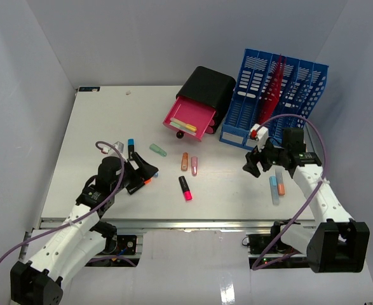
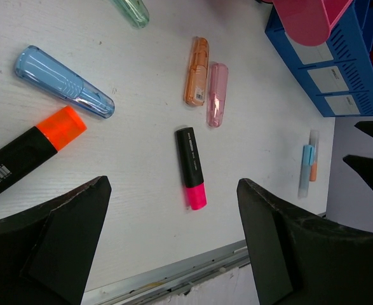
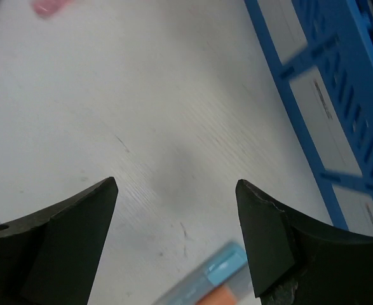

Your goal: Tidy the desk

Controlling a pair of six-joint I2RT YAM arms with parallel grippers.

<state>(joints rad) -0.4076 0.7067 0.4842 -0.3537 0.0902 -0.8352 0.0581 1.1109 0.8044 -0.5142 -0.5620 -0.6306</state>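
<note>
Fronting the lot, a metal rail [image 1: 173, 222] edges the desk [image 1: 97, 121], a white tabletop enclosed by pale grey walls, with both arm bases bolted below it. Left gripper [image 1: 143, 175], low over the near-left area: jaws apart, holding nothing. Beneath it, a black highlighter with an orange cap [image 2: 30, 149] lies flat, a clear blue case [image 2: 64, 82] just beside it. Right gripper [image 1: 251, 164], over the right side: jaws likewise spread, a pale blue pen and an orange pen partly visible between them in the wrist view. Near centre, a black highlighter with a pink cap [image 1: 185, 187], lying alone. Near right, a pale blue pen [image 1: 274, 189] and an orange pen [image 1: 281, 184], side by side and touching. Mid-desk, an orange case [image 1: 184, 161] and a clear pink case [image 1: 194, 165], parallel and close together; left of them a clear green case [image 1: 157, 150] and a blue-capped marker [image 1: 130, 146]. At the back, a black drawer unit [image 1: 205, 89] with its pink drawer [image 1: 186, 119] pulled out, yellow contents visible. Beside it on the right, a blue file rack [image 1: 288, 95] holding a red sheet-like item [image 1: 272, 89] upright.
</note>
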